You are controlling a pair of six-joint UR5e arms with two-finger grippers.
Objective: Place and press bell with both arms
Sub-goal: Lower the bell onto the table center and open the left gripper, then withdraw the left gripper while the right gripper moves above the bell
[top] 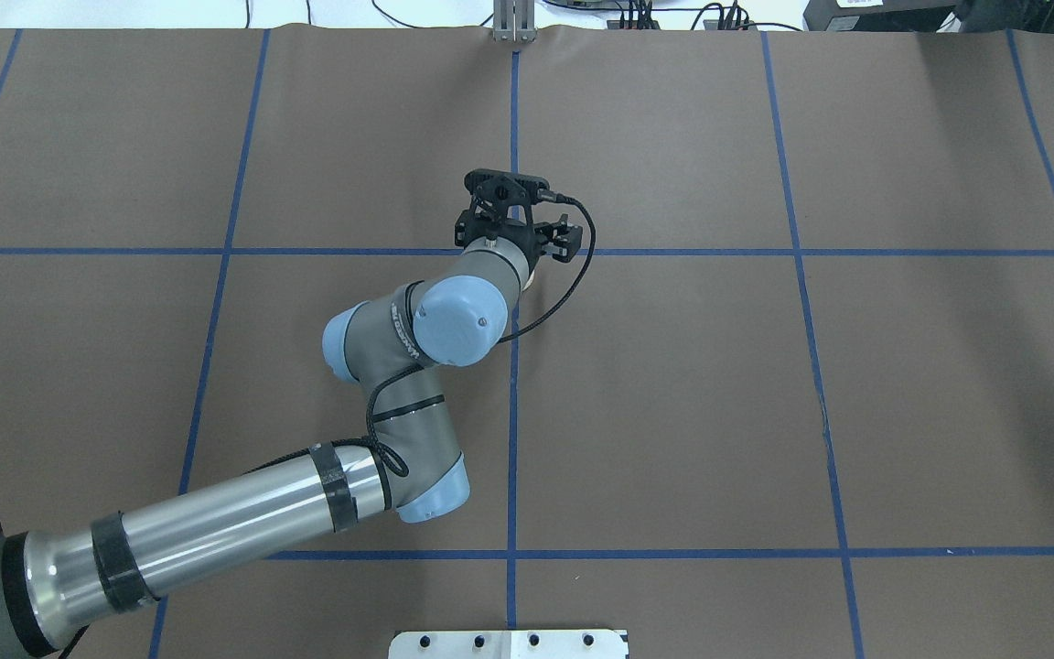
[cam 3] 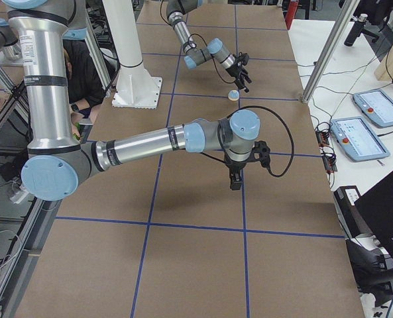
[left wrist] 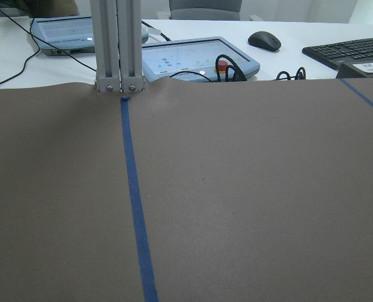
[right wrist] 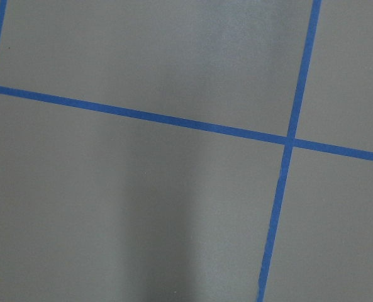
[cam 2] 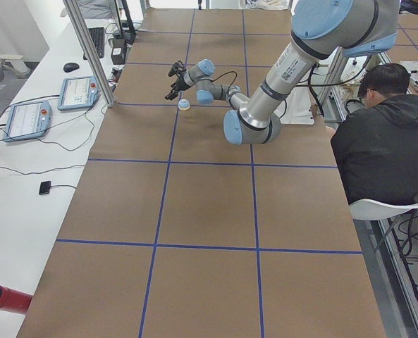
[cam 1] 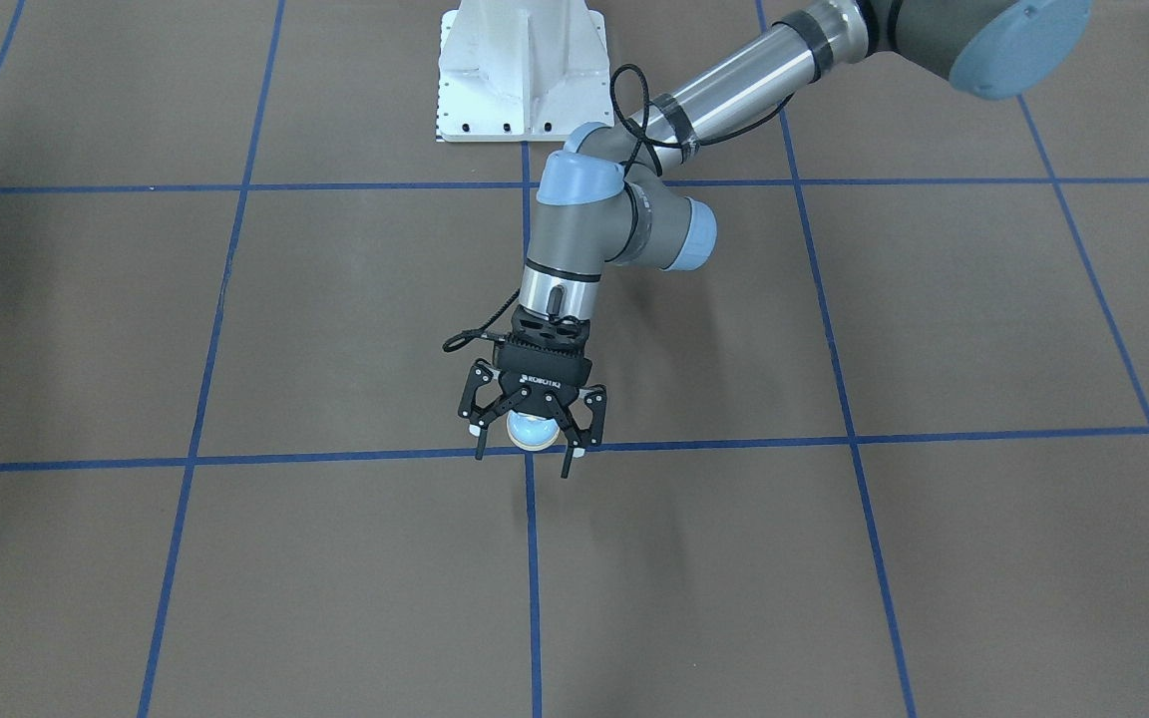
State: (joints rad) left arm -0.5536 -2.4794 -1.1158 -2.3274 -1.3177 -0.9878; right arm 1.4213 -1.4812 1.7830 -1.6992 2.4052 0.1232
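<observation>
The left gripper [cam 1: 527,451], spread just above the bell [cam 1: 533,432], could clip and skid it on rising; whether the right gripper [cam 3: 236,179] is spread, I cannot tell.

A brown table cover [top: 673,412] carries a grid of blue tape lines [top: 511,439]. Beyond an aluminium post [left wrist: 117,44], a teach pendant [left wrist: 199,60], a mouse [left wrist: 264,41] and a keyboard [left wrist: 343,51] lie on a white desk. A person in black [cam 2: 378,141] sits beside the table.
</observation>
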